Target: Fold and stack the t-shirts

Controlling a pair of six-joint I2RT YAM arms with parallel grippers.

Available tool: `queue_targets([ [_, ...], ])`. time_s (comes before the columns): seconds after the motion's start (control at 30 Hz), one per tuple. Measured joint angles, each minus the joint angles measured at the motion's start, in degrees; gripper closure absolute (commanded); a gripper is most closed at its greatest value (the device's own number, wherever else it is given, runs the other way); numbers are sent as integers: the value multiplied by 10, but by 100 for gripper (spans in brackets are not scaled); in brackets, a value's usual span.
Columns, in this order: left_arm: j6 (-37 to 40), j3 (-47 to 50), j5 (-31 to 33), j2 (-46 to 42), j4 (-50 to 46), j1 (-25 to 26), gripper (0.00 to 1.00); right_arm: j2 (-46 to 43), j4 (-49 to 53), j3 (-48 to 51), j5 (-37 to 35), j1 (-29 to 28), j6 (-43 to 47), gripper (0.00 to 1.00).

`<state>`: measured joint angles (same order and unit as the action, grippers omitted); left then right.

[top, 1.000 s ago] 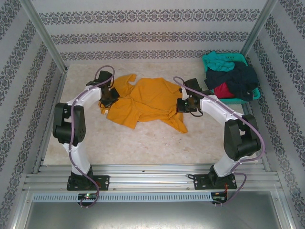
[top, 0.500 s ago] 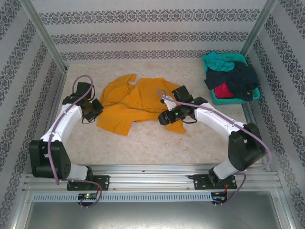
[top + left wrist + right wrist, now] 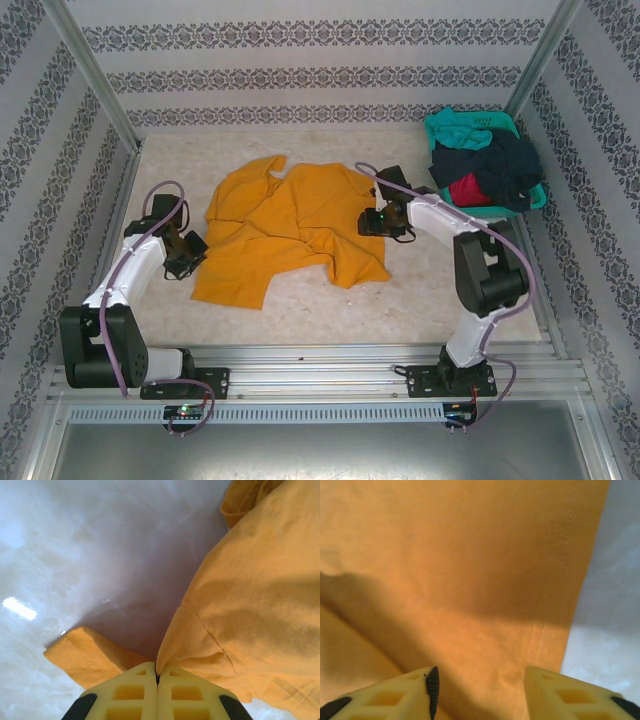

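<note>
An orange-yellow t-shirt (image 3: pixel 290 215) lies spread and rumpled in the middle of the table. My left gripper (image 3: pixel 190 250) is at its left edge, and in the left wrist view the gripper (image 3: pixel 157 672) is shut on a pinched fold of the orange cloth (image 3: pixel 250 605). My right gripper (image 3: pixel 370 222) is at the shirt's right edge. In the right wrist view it (image 3: pixel 480 677) stands open just above the flat cloth (image 3: pixel 445 555), beside a stitched hem, with nothing between its fingers. More t-shirts, teal (image 3: pixel 462 128), dark navy (image 3: pixel 495 160) and red (image 3: pixel 468 188), are heaped in the basket.
The teal plastic mesh basket (image 3: pixel 480 211) stands at the back right corner. Patterned walls and metal posts close the table (image 3: pixel 300 300) on three sides. Bare table lies in front of the shirt and to the left of my left gripper.
The right gripper has opened, let go of the shirt and returned to its right edge. The left arm has pulled its edge left and toward the front, so the shirt lies wider.
</note>
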<state>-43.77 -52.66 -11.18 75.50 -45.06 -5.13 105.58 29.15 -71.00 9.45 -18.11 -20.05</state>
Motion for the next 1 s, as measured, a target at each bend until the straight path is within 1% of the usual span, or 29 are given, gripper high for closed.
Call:
queue_targets([
  [0.23, -4, 1, -7, -6, 0, -21, 100, 94, 9, -65, -1, 6, -69, 68],
  [0.4, -7, 1, -16, -6, -12, -38, 100, 150, 27, -154, -16, 19, -101, 71],
  [0.6, 5, 1, -29, -6, -36, -66, 100, 240, 57, -296, -23, 47, -104, 70],
  [0.67, 14, 1, -35, -5, -41, -67, 100, 259, 59, -327, -22, 53, -102, 68],
  [0.77, 22, 0, -40, -2, -46, -67, 100, 264, 57, -340, -16, 59, -96, 64],
  [0.83, 28, 0, -40, 0, -49, -68, 100, 261, 47, -340, -12, 61, -94, 57],
  [0.9, 33, 0, -40, 1, -50, -68, 100, 242, 20, -313, -10, 61, -90, 45],
  [0.93, 35, 0, -40, 2, -50, -68, 100, 217, 1, -278, -11, 61, -91, 40],
  [1.0, 38, 0, -38, 5, -50, -69, 100, 150, -27, -195, -16, 60, -97, 35],
])
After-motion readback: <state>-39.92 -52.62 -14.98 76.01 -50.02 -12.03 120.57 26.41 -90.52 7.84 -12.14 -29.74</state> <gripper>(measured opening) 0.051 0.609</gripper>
